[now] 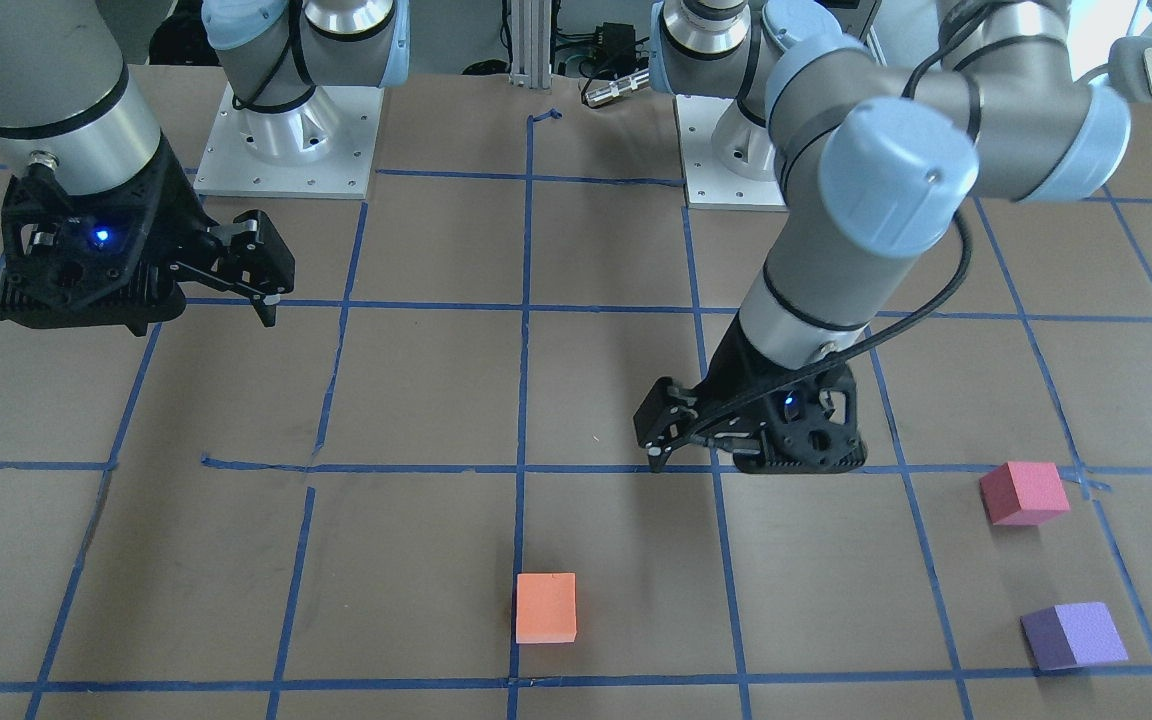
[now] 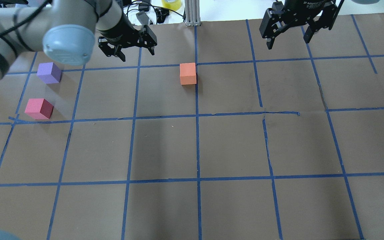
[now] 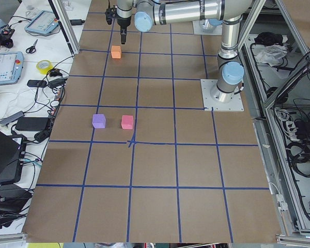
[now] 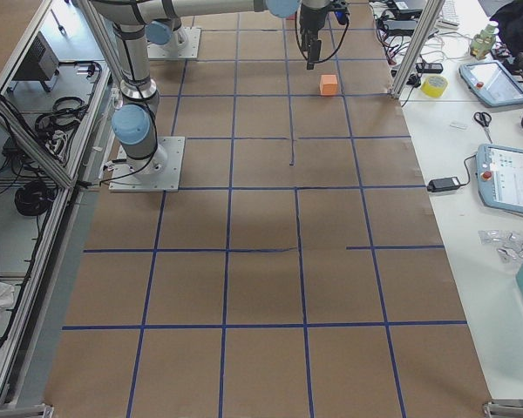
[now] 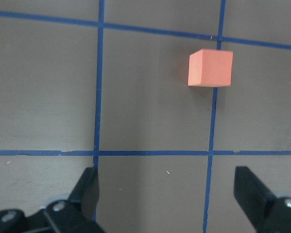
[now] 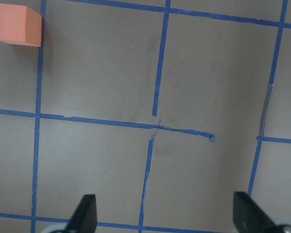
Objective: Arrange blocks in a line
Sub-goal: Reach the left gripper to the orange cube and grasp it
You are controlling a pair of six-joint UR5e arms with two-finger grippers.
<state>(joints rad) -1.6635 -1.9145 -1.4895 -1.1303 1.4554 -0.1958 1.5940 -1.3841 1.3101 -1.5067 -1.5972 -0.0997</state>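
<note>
The orange block lies on a blue tape line near the table's far middle; it also shows in the front view and the left wrist view. The pinkish-red block and the purple block lie close together, apart from each other, at the robot's far left. My left gripper is open and empty, raised over the table between the purple and the orange block. My right gripper is open and empty, raised well to the right of the orange block.
The brown paper table top carries a grid of blue tape lines. The two arm bases stand at the robot's edge. Cables and a tape roll lie beyond the far edge.
</note>
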